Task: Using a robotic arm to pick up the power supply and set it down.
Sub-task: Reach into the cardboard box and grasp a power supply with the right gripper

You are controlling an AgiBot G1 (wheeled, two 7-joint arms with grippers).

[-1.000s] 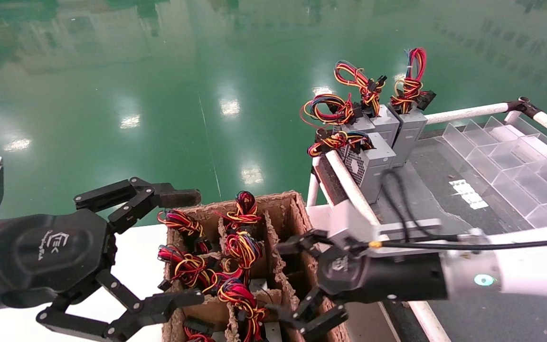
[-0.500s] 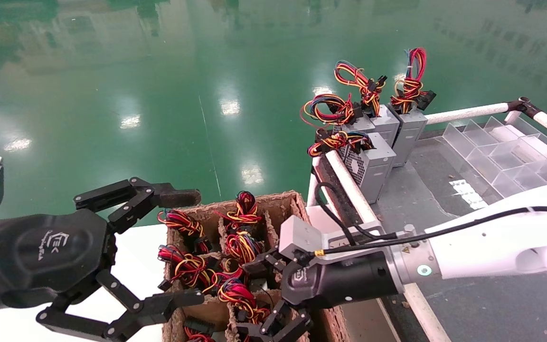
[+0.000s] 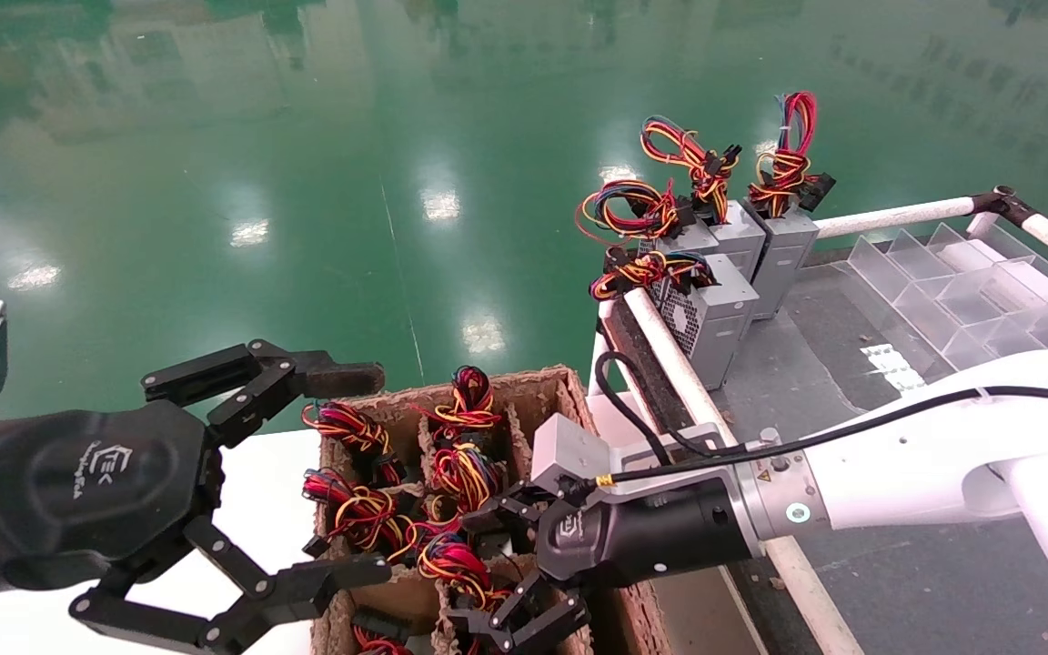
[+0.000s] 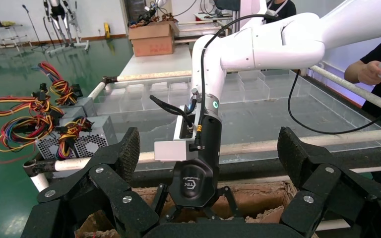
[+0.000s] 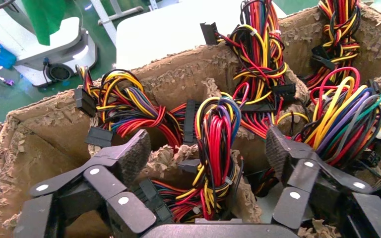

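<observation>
A cardboard box (image 3: 547, 400) with paper-pulp cells holds several power supplies; mostly their red, yellow and black wire bundles show. My right gripper (image 3: 501, 573) is open and reaches down into the box. Its fingers (image 5: 131, 156) stand on either side of one upright wire bundle (image 5: 217, 139) without touching it, and the grey body under that bundle is hidden in its cell. In the right wrist view the right gripper (image 5: 206, 153) shows both pads apart. My left gripper (image 3: 347, 473) hangs open beside the box's left side, holding nothing.
Several grey power supplies (image 3: 715, 318) stand upright on the dark table to the right, behind a white pipe rail (image 3: 670, 364). A clear divided plastic tray (image 3: 970, 291) lies farther right. Green floor lies beyond the box. A person's hand (image 4: 372, 72) shows far off.
My right gripper has moved left and down, from the box's right edge into the box around a wire bundle. The left arm has not moved.
</observation>
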